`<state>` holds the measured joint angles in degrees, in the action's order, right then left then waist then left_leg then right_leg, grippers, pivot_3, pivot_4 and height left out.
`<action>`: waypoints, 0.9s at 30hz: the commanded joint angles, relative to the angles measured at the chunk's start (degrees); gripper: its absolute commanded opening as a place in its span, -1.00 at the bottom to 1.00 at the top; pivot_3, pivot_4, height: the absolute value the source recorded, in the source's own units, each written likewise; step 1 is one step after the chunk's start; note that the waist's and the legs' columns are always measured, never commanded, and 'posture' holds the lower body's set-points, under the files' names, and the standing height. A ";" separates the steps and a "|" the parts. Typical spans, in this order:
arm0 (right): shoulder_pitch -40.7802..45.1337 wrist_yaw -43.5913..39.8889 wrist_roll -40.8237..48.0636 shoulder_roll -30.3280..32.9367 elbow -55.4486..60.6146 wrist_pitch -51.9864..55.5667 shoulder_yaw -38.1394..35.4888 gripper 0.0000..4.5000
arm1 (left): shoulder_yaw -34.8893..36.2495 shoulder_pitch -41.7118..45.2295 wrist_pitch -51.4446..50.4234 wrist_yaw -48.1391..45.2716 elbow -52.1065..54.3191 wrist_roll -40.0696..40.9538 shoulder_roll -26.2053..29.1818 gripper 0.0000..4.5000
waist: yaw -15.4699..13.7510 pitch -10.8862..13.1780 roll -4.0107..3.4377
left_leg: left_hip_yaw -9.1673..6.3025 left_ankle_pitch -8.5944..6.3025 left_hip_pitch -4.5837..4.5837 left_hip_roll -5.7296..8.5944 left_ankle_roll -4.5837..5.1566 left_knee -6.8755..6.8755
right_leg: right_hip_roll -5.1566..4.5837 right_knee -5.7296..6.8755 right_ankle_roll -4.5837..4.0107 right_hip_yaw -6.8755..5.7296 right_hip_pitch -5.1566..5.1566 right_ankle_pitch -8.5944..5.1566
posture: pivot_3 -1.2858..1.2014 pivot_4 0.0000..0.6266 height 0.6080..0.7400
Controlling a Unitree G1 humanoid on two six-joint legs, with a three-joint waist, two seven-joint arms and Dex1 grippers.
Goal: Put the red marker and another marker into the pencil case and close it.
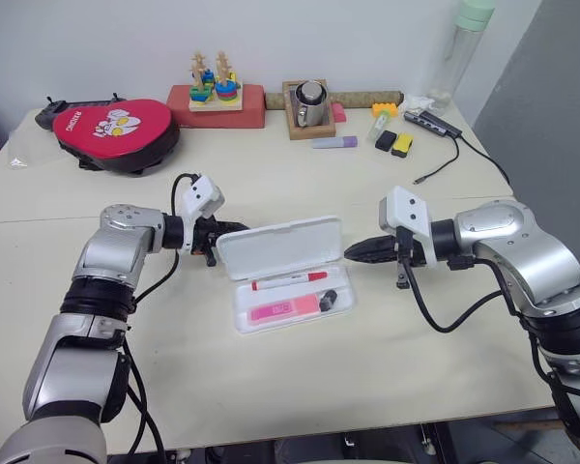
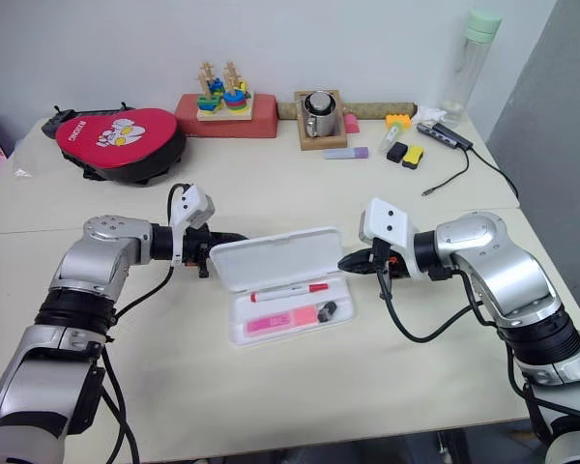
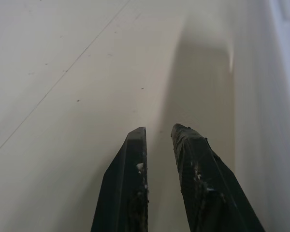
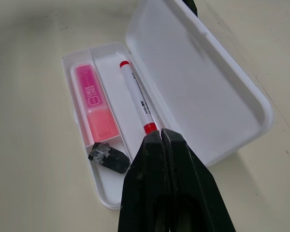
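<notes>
The white pencil case (image 1: 240, 311) lies open mid-table with its lid (image 1: 282, 246) tilted up at the back. In the base lie the red marker (image 1: 288, 281) and the pink highlighter (image 1: 283, 309), with a small black piece (image 1: 329, 300) beside them. My left gripper (image 1: 215, 253) sits just behind the lid's left end, its fingers (image 3: 130, 183) a narrow gap apart with nothing between them. My right gripper (image 1: 352, 253) is shut and empty, its tip pointing at the case's right end, close to the marker's red cap (image 4: 149, 127).
A red padded pouch (image 1: 116, 130) lies at the back left. Along the back stand a wooden stacking toy (image 1: 216, 89), a metal cup in a wooden tray (image 1: 310, 104), a lilac highlighter (image 1: 334, 142), small black and yellow blocks (image 1: 394, 143), a cabled hub (image 1: 435, 124) and a bottle (image 1: 464, 48).
</notes>
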<state>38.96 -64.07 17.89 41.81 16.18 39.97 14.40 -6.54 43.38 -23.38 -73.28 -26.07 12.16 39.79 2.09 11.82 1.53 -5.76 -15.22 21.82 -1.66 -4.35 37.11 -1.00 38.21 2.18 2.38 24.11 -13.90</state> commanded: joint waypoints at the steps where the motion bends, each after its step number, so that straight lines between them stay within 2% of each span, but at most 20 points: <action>1: 0.04 0.10 0.97 0.79 2.10 -0.08 -1.64 -1.00 | 0.73 -1.04 -2.54 -2.56 6.99 1.98 2.20 -0.58 | 0.05 0.00 0.00 | 0.00 0.00 0.00 0.00 0.00 0.00 | 0.00 0.00 0.00 0.00 0.00 0.00 | 0.03 -0.52 1.00; 9: 0.27 0.21 1.09 0.77 1.55 -0.30 -1.30 -1.00 | 0.85 -5.72 -7.98 -3.56 19.42 5.75 3.33 -0.58 | 0.30 0.00 0.00 | 0.00 0.00 0.00 0.00 0.00 0.00 | 0.00 0.00 0.00 0.01 -0.01 0.00 | 0.03 -0.52 1.00; 27: -0.09 0.49 1.36 1.41 1.93 0.14 -1.25 -1.00 | -3.96 -13.08 -11.23 -0.81 29.07 6.70 -0.69 -0.58 | -0.30 -0.01 -0.01 | 0.01 0.00 -0.01 0.01 0.00 0.12 | -0.01 -0.01 0.01 0.03 -0.07 0.00 | 0.03 -0.52 1.00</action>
<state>38.84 -63.69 19.09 42.43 16.35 40.37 14.40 -7.59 31.43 -34.53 -73.83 0.76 18.02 40.21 1.80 11.81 1.53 -5.75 -15.22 21.81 -1.64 -4.35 37.23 -1.01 38.20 2.19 2.41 24.04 -13.90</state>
